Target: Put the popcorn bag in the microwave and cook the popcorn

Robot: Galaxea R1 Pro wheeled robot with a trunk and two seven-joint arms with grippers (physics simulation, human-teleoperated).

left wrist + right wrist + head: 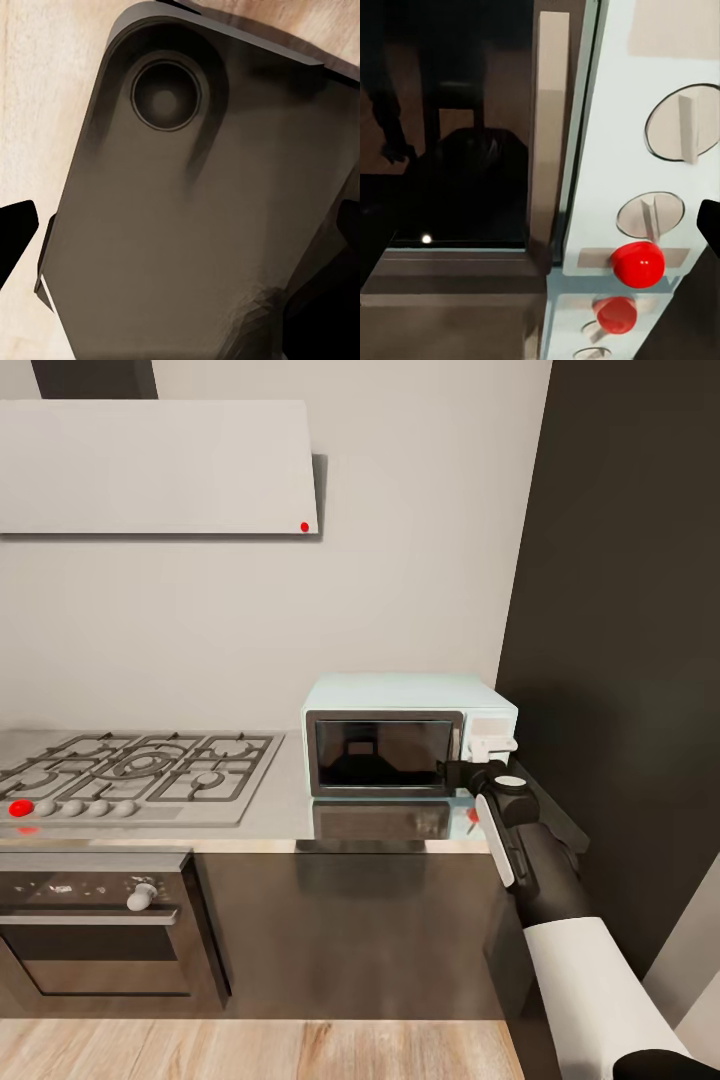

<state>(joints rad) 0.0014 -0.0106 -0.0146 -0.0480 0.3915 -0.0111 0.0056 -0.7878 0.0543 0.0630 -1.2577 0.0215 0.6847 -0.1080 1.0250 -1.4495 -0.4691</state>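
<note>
The pale mint microwave (410,700) stands on the steel countertop (280,812) against the wall, its dark glass door (380,753) closed. My right gripper (462,772) hovers right in front of its white control panel (492,735). In the right wrist view I see the door handle (547,135), two knobs (684,124) and a red button (637,262) close up, with one finger (711,225) beside the button; the jaws stand open and empty. A dim lump (472,161) sits behind the glass, too dark to identify. The popcorn bag and popcorn are hidden. My left gripper (180,225) hangs open over my own dark base.
A gas hob (135,772) with black grates lies left of the microwave, a built-in oven (95,930) under it, and a white hood (155,465) above. A tall dark cabinet (620,640) stands immediately right of the microwave. Wooden floor (250,1050) runs along the cabinet fronts.
</note>
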